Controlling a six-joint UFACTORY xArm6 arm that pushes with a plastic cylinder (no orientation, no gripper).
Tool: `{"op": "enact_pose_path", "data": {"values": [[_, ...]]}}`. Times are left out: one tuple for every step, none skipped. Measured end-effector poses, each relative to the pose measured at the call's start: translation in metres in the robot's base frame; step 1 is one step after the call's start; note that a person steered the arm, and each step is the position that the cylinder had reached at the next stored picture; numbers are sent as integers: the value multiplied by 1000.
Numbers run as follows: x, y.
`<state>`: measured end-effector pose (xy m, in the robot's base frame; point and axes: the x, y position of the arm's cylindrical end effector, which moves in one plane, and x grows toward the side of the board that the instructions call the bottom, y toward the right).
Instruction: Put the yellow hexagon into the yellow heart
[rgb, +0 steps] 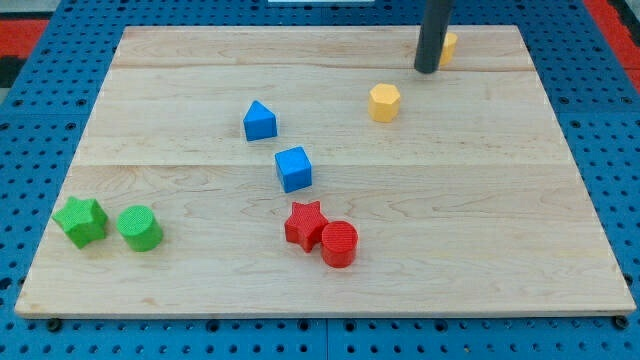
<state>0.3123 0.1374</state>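
Observation:
The yellow hexagon (384, 102) lies on the wooden board in the upper right part of the view. A second yellow block (448, 46), the heart, lies near the board's top edge and is partly hidden behind my rod. My tip (427, 71) rests on the board just left of and below that block, and up and to the right of the hexagon, a short gap away from it.
A blue pentagon-like block (260, 121) and a blue cube (294, 168) lie mid-board. A red star (305, 224) touches a red cylinder (339, 244) below them. A green star (81, 220) and a green cylinder (140, 228) lie at the lower left. The board (500, 220) sits on blue pegboard.

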Motion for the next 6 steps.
{"op": "enact_pose_path", "data": {"values": [[70,-8],[74,-77],[63,-96],[62,-76],[38,-68],[9,-28]]}}
